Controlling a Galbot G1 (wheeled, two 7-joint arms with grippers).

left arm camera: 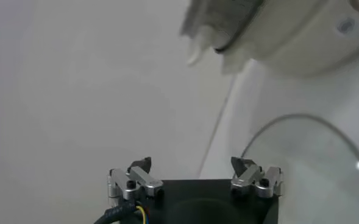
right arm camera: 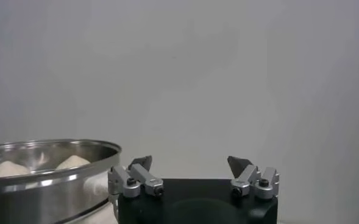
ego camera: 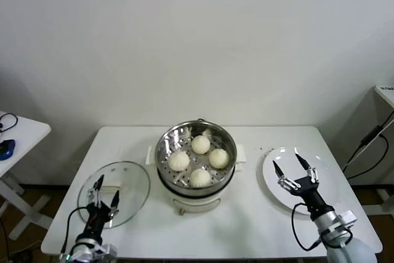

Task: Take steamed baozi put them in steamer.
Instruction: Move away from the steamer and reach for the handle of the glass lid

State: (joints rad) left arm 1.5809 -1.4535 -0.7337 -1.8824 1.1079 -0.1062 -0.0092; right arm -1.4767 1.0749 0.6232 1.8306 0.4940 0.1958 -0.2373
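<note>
Two grippers sat nearest me at the front edge of the white table point(ego camera: 246, 226), both w/ fingers spread and holding nothing. Left gripper point(ego camera: 105, 192) hovered over the round glass lid point(ego camera: 126, 183), which lay flat on the table's left side. Right gripper point(ego camera: 295, 165) was over the flat white plate point(ego camera: 326, 173) on the right side, prongs apart, nothing between them.

Left wrist view showed the same: left gripper point(left arm camera: 194, 167) released, glass lid point(left arm camera: 307, 164) curving off beside it, steamer's white base point(left arm camera: 301, 42) further on. Right wrist view had the right gripper point(right arm camera: 191, 165) slack too, w/ the steamer's steel rim point(right arm camera: 51, 173) off to one side and the tops of two baozi point(right arm camera: 72, 162) peeking above it.

Mid-table, btwn lid and plate, stood the steamer point(ego camera: 169, 143), shiny steel w/ white side handles. All four steamed baozi point(ego camera: 201, 144) lay inside on the perforated tray, apart or barely touching, in a rough diamond.

Further back, plain white wall. Far left, a second small white table point(ego camera: 24, 133) w/ a blue object point(ego camera: 6, 148) on it; far right, cables point(ego camera: 369, 146) hanging by a stand.
</note>
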